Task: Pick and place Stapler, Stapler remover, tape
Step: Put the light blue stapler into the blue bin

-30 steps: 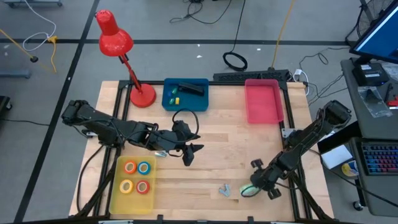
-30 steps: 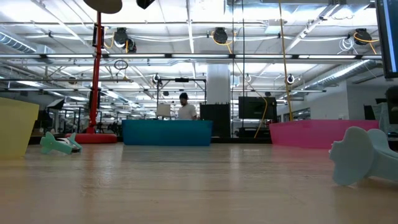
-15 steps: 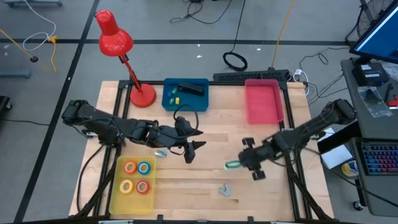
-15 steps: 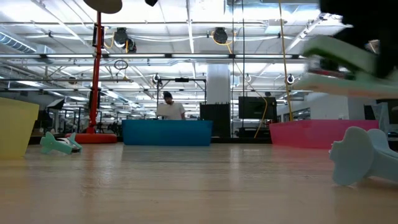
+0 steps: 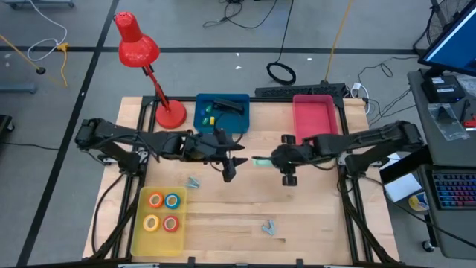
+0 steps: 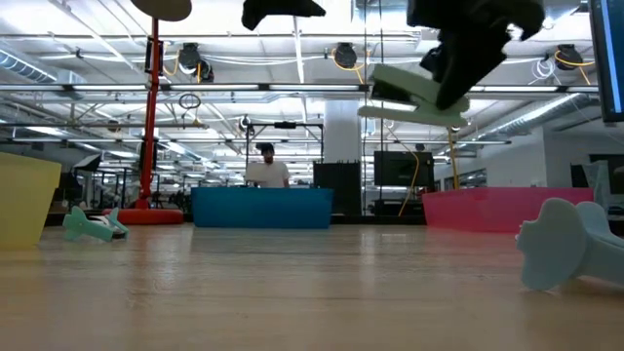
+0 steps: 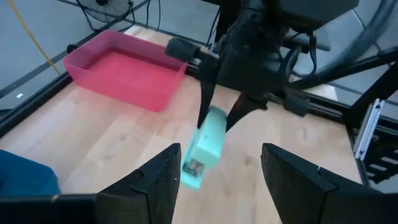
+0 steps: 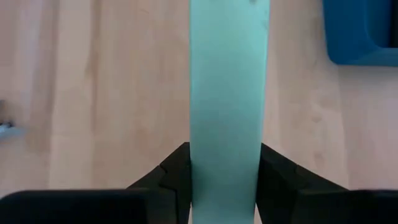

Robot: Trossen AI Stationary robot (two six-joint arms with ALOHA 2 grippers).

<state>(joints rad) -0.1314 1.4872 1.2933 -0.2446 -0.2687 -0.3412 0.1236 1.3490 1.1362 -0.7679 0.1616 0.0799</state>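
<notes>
My right gripper [image 5: 277,159] is shut on a mint-green stapler [image 5: 260,161], held over the middle of the table, high above the wood in the low view [image 6: 414,97]. My left gripper [image 5: 232,165] stands open just left of it, its fingers [image 7: 155,180] facing the stapler [image 7: 202,149] without touching it. Two small pale stapler removers lie on the table, one [image 5: 193,182] under the left arm, the other [image 5: 268,228] near the front edge. Several tape rolls [image 5: 163,212] lie in the yellow tray [image 5: 141,231]. My right gripper pinches the stapler's two long sides [image 8: 229,168] between its two fingers [image 8: 171,177], at the end nearest the wrist. The fingers slant down from the table's right and lie along the stapler, which juts out beyond them toward the left gripper. It hangs slightly tilted, clear of the table.
A blue bin [image 5: 222,112] holding a black stapler and small bits and a pink bin [image 5: 314,120] stand along the far edge. A red desk lamp [image 5: 149,67] stands at the far left. Bare wood lies between the trays and the front right corner.
My right gripper has swung from the table's near right corner up and toward the centre, carrying the stapler lifted clear and turning it to point at the left gripper. My left gripper has shifted a little toward the far edge and rolled, staying open.
</notes>
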